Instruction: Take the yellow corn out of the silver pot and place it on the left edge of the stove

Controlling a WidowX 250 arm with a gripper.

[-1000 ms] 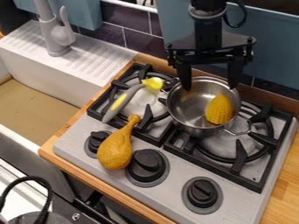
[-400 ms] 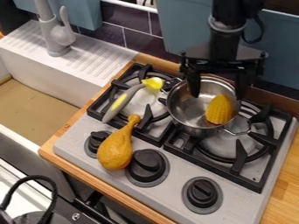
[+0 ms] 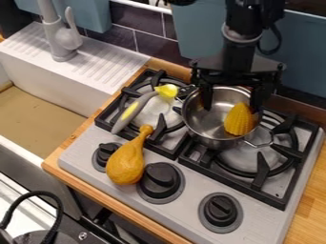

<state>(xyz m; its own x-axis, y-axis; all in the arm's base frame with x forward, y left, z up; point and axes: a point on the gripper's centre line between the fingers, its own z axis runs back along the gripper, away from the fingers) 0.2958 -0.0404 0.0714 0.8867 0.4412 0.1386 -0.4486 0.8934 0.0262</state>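
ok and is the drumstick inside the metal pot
No, the drumstick lies by the knobs on the stove, and the corn is in the pot.

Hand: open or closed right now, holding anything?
Hand: open, fingers apart over the steel pot, holding nothing.
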